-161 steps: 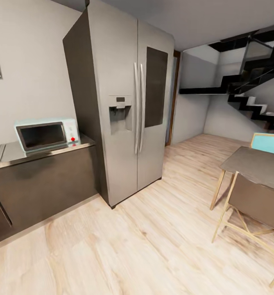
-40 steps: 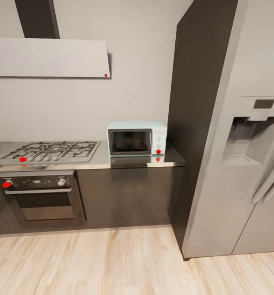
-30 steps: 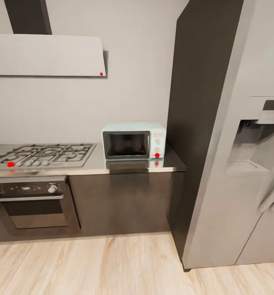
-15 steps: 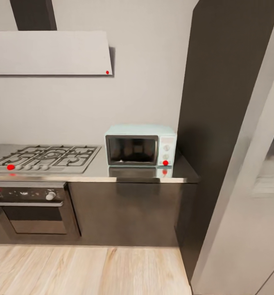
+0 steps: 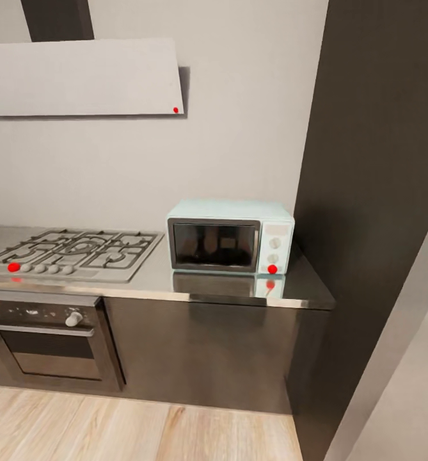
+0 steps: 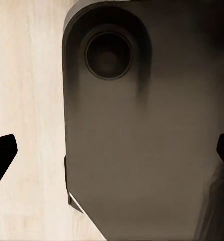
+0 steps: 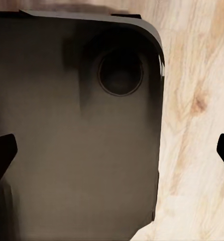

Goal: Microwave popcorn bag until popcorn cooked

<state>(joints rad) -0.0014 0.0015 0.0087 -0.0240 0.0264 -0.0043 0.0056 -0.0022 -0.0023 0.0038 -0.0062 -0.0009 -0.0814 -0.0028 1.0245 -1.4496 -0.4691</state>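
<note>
Pale mint-blue microwave (image 5: 230, 236), dark glass door shut, standing on shiny grey steel worktop (image 5: 239, 289); grey gas hob (image 5: 73, 253) at its 9 o'clock; both jaws spread wide.

mint-blue microwave (image 5: 230, 237), door shut, on grey countertop (image 5: 239, 289)

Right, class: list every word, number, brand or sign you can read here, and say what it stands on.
None can be read.
Microwave: pale panel above its knobs, blurred; a red dot, no text.
Oven: faint marks between its knobs, too small.
Hob and hood: red dots only.
</note>
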